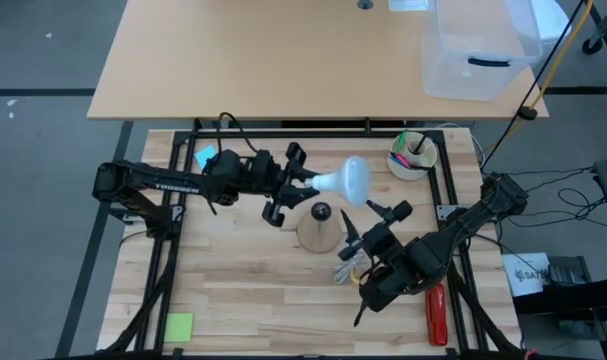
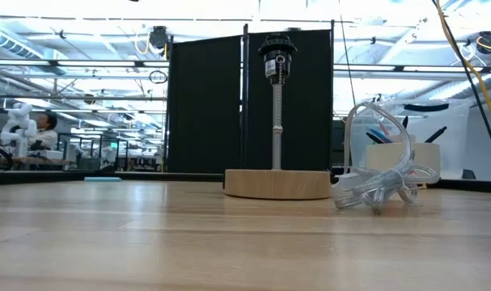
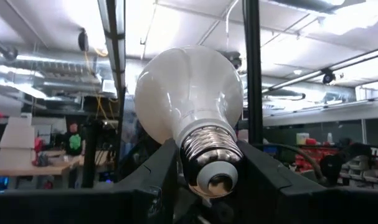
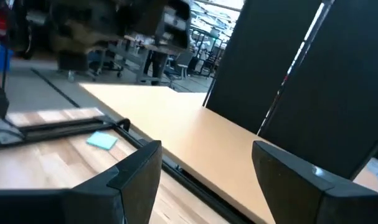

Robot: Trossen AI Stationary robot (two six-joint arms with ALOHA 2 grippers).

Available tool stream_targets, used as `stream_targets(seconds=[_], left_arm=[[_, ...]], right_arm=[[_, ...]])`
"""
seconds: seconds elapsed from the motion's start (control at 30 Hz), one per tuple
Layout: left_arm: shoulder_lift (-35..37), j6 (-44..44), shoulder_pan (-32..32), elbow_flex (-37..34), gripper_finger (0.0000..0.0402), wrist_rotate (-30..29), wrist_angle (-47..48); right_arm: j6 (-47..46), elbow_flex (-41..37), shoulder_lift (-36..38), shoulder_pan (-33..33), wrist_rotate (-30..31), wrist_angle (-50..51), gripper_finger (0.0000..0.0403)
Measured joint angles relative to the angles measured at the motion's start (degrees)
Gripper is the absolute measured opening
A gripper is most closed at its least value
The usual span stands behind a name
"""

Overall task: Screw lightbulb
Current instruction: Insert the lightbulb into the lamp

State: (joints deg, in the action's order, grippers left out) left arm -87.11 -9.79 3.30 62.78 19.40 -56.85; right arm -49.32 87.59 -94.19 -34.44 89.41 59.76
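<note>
The white lightbulb (image 1: 349,178) hangs in the air just beyond the lamp stand, with my left gripper (image 1: 301,183) shut on it; its globe (image 3: 189,93) points toward the table's right. The stand is a round wooden disc (image 1: 320,232) with a black socket (image 2: 277,55) on top of a thin rod. My right gripper (image 1: 373,220) stands open to the right of the disc, with nothing between its fingers (image 4: 136,169). Neither gripper shows in the low view. My left gripper pinches the bulb's silvery screw base (image 3: 207,152) between its two fingers (image 3: 152,174), one on each side. The fingers come from the table's left, slanting upward. The bulb is lifted clear, its globe pointing away from the wrist and its base tip toward it.
A coil of clear cable (image 1: 348,270) lies near the disc's front right. A white cup of pens (image 1: 413,155) stands at the back right, and a red tool (image 1: 435,312) at the front right. Green (image 1: 179,326) and blue (image 1: 205,157) notes lie on the left.
</note>
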Motion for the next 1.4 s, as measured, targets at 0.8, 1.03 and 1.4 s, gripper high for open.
stream_targets(seconds=[0.8, 1.03, 1.4], left_arm=[[6.1, 0.3, 1.3, 0.0, 0.0127, 0.3, -9.7], [8.5, 2.4, 0.1, 0.0, 0.0127, 0.4, -11.9], [8.5, 7.1, -4.5, 0.0, 0.0127, -0.4, -12.4]], right_arm=[[75.9, 0.0, 3.5, 4.3, -42.4, -70.1, 0.0244], [84.1, 0.0, 4.0, 7.5, -50.0, -86.7, 0.0244], [77.1, 0.1, 4.1, 13.2, -63.2, -92.1, 0.0244]])
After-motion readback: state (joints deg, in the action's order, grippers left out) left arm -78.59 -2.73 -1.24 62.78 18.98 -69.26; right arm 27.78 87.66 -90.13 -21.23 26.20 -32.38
